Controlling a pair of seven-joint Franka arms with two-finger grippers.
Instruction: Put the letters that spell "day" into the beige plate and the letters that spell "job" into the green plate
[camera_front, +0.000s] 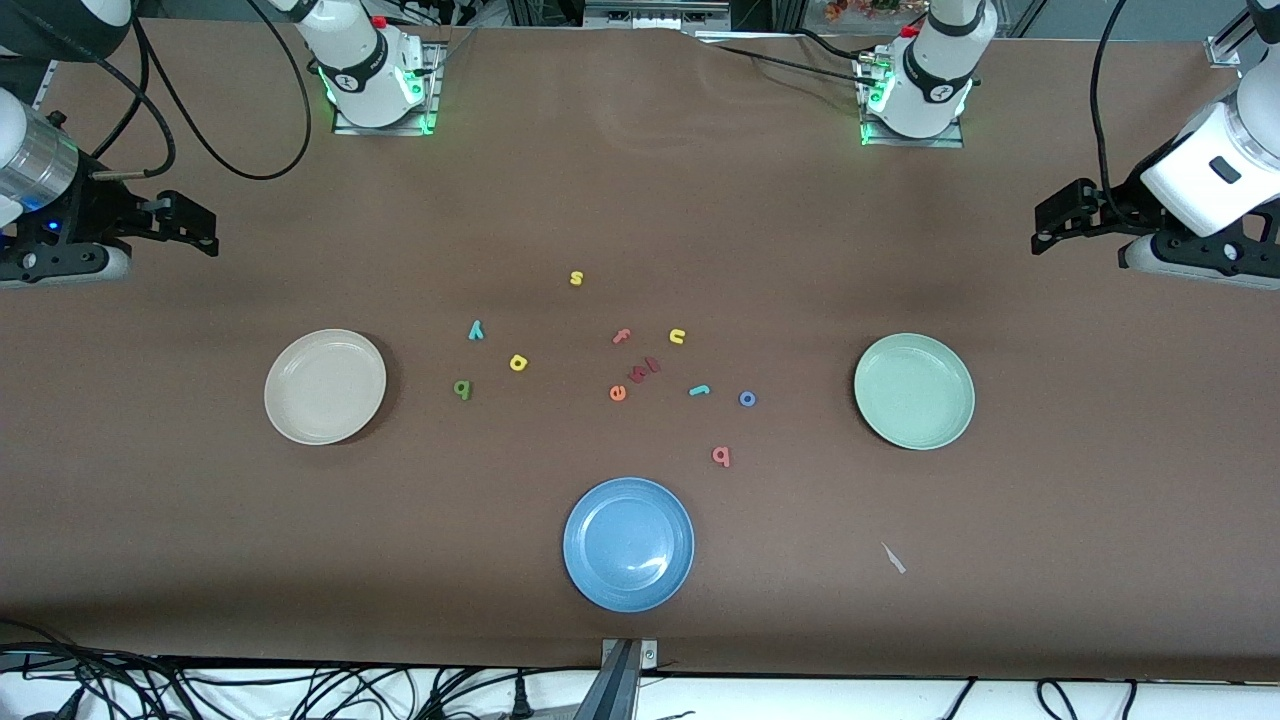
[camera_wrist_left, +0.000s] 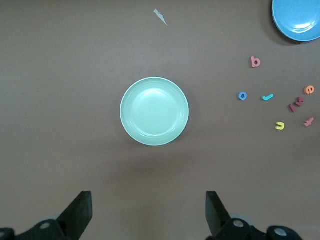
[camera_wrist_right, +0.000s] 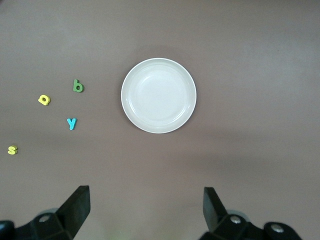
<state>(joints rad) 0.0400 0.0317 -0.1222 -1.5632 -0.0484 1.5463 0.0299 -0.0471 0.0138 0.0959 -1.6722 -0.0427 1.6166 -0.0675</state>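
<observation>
The beige and green plates are bare: the beige plate (camera_front: 325, 386) lies toward the right arm's end of the worktop (camera_front: 640, 200), the green plate (camera_front: 914, 391) toward the left arm's end. All six letters for "day" and "job" lie between these plates: the green "d" (camera_front: 462, 389), yellow "a" (camera_front: 518, 363) and teal "y" (camera_front: 476, 330) near the beige plate, the teal "j" (camera_front: 700, 390), blue "o" (camera_front: 747, 399) and pink "b" (camera_front: 721, 456) near the green plate. The left hand (camera_wrist_left: 149, 212) and the right hand (camera_wrist_right: 147, 210) wait released.

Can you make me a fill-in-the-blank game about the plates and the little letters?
1. The plate nearest the front camera is coloured ____.
2. The number of letters lying in the beige plate is ____.
3. The blue o lies closest to the ____ plate.
4. Both the left gripper and the right gripper have their fingers ____.

Missing words: blue; zero; green; open
</observation>
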